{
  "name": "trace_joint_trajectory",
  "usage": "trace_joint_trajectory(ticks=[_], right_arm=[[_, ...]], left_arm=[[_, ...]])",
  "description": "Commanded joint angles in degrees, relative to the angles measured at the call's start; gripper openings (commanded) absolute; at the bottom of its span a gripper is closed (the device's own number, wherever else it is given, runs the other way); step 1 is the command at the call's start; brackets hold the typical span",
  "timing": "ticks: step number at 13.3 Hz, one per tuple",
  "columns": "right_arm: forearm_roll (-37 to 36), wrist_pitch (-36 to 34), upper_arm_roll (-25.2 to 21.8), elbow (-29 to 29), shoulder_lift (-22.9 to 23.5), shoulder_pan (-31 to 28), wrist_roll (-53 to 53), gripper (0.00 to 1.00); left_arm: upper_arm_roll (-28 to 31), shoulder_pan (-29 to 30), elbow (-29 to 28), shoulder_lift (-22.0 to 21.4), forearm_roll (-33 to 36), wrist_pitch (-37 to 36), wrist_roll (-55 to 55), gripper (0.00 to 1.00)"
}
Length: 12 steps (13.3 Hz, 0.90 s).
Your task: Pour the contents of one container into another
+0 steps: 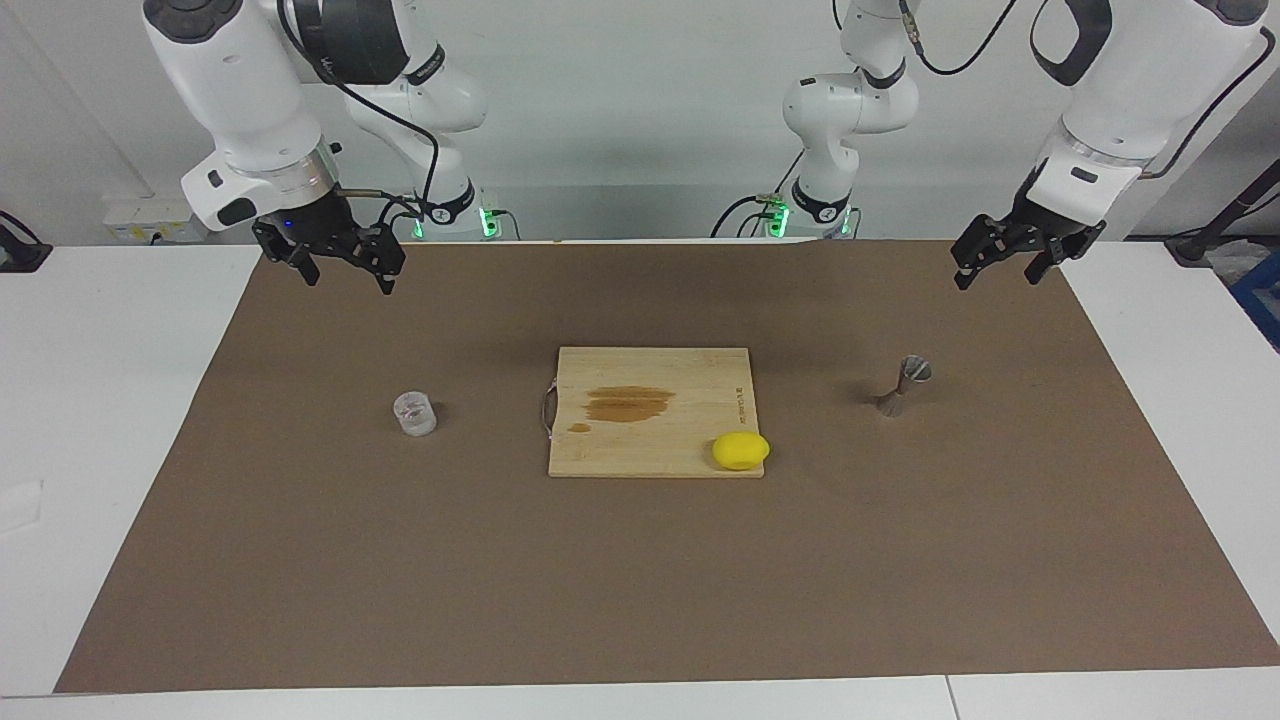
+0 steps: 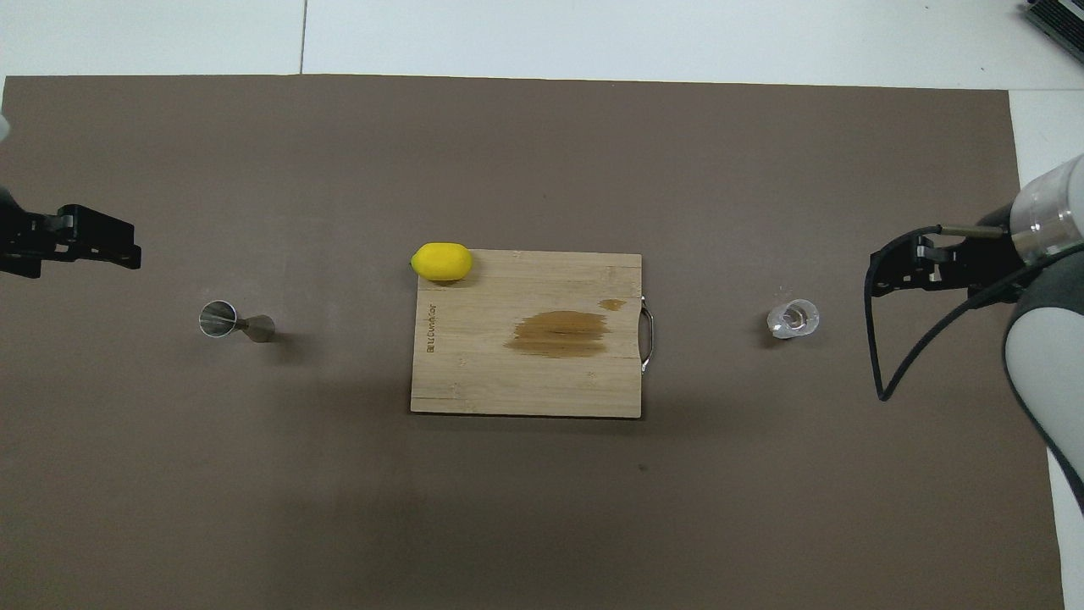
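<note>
When we look from across the table, we see the clear cup (image 1: pixel 414 413) standing upright on the brown mat (image 1: pixel 640 580), toward the right arm's end of the table. The right gripper (image 1: pixel 346 268) hangs in the air above the mat, well apart from the cup, with its fingers spread apart and nothing in them. The metal jigger (image 1: pixel 903 384) stands on the mat toward the left arm's end. The left gripper (image 1: pixel 1000 268) hangs above the mat there, also with fingers apart and holding nothing. Between the cup and the jigger lies a wooden cutting board (image 1: pixel 655 425) with a dark wet-looking patch on it. A yellow lemon (image 1: pixel 741 450) sits at the board's corner, the one farther from the robots and toward the left arm's end. We think each arm waits by its own thing so each can pick up the one close to it. No pouring has begun.

Looking from above, we see the cup (image 2: pixel 793 318) near the right gripper (image 2: pixel 885 271), but they do not touch. The jigger (image 2: pixel 235 321) stands near the left gripper (image 2: pixel 127 247), apart from it too. The board (image 2: pixel 525 373) fills the middle, and the lemon (image 2: pixel 441 261) rests on its corner. We guess the cup and jigger were set wide apart so the arms do not bump. The cup must be lifted first and carried toward the jigger.
</note>
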Motion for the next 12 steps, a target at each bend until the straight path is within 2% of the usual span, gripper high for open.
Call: trace_joint_trajectory(ticks=[1,8,12], right_arm=[[1.15,0.42,0.11,-1.42,-1.20,-0.64,-1.25,0.99],[1.15,0.42,0.11,-1.34,-1.20,-0.47,-1.34,0.99],[1.15,0.42,0.11,-1.42,-1.20,-0.55,-1.34,0.99]], left_arm=[[-0.03,-0.16,1.39,0.61,0.43,-0.90,0.65,1.00],[0.06,-0.16,0.69,0.61,0.51,0.59,0.57,1.00],[0.06,-0.42,-1.85,0.00,0.51,3.84,0.57,1.00]])
